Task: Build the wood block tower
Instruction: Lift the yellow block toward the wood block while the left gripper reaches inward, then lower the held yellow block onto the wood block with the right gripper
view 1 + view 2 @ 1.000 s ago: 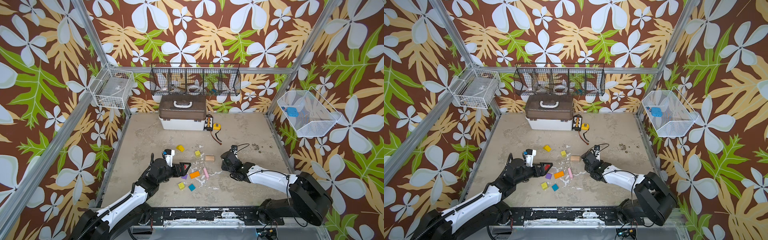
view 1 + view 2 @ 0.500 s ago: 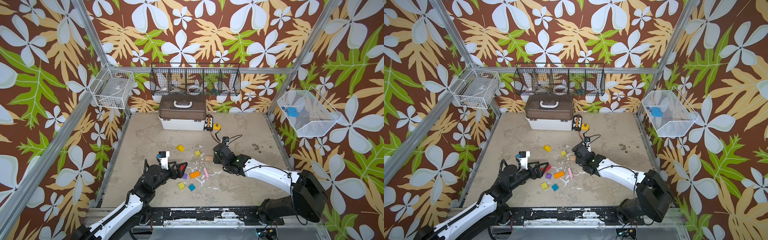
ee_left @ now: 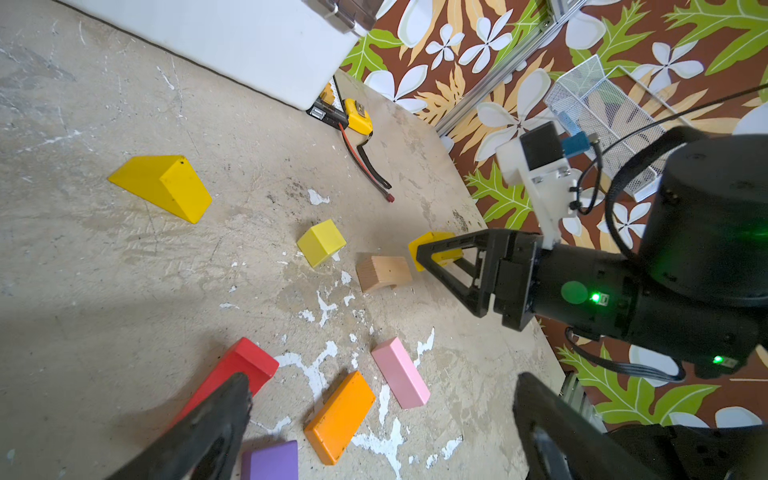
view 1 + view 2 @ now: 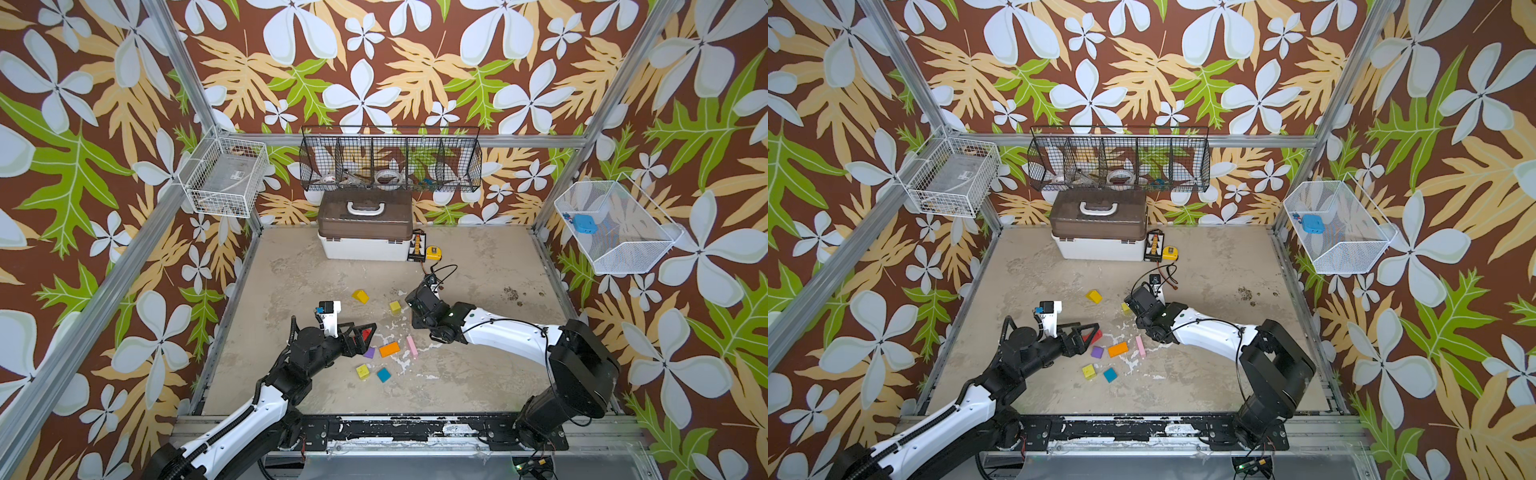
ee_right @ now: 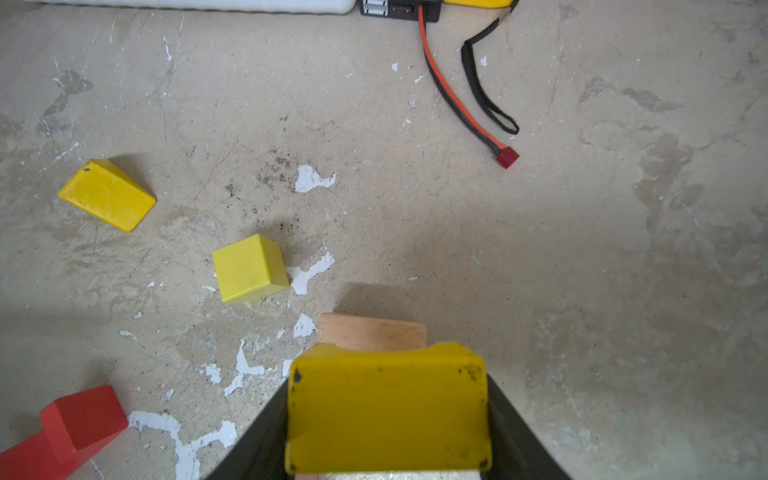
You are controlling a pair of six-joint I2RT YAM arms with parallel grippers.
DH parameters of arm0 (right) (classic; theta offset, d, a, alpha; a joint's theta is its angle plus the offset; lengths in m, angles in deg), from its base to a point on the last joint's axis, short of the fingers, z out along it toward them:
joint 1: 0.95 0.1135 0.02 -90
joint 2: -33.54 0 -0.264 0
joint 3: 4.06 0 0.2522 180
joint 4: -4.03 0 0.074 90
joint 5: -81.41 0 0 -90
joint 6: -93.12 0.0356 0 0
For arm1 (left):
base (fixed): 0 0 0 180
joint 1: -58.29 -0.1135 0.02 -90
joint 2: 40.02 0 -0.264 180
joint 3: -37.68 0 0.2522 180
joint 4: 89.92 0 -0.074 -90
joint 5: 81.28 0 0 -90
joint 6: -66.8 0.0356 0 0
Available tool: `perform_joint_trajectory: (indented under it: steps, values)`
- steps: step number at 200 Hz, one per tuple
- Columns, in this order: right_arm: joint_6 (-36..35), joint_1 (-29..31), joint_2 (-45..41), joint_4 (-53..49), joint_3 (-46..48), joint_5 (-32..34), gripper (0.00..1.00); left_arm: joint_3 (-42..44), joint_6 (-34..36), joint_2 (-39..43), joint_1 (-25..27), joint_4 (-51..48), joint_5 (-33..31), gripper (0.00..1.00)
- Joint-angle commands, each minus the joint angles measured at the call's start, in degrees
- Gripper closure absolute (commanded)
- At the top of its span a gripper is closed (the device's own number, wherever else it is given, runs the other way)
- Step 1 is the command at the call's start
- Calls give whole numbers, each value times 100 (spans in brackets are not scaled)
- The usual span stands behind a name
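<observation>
Loose wood blocks lie mid-table in both top views: yellow wedge (image 4: 360, 296), yellow cube (image 4: 395, 306), purple (image 4: 368, 353), orange (image 4: 389, 349), pink (image 4: 411, 345), a second yellow cube (image 4: 363, 371) and teal (image 4: 384, 375). My left gripper (image 4: 366, 332) (image 3: 380, 386) stands wide open and holds nothing, one finger over the red arch block (image 3: 232, 374). My right gripper (image 5: 386, 415) (image 4: 413, 309) is shut on a yellow rectangular block (image 5: 386, 407), low beside the plain wood block (image 5: 372, 332) (image 3: 382, 272). No tower is in view.
A white box with a brown lid (image 4: 365, 232) stands at the back, with a black charger (image 4: 417, 248), a yellow tape measure (image 4: 432, 252) and a loose red-black cable (image 5: 465, 99) beside it. Wire baskets (image 4: 390, 162) hang on the walls.
My right gripper has travelled left across the table to the plain wood block. The left arm drew its elbow back while its open gripper stayed by the red arch.
</observation>
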Motion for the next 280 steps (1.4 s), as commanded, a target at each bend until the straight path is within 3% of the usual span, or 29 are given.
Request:
perform_joint_trajectory:
  steps: [1,168,229,280]
  values:
    - [-35,0,154,-39,-71,-11,58,2,-17,74,0,32,-49,0]
    - [103,6,685,383,-149,-26,54,26,-30,111,0,33,-75,0]
    - [251,1,624,395,-32,88,48,25,-39,47,0,61,-50,0]
    - [248,14,708,460,-21,45,37,1,-43,-57,0,88,-28,0]
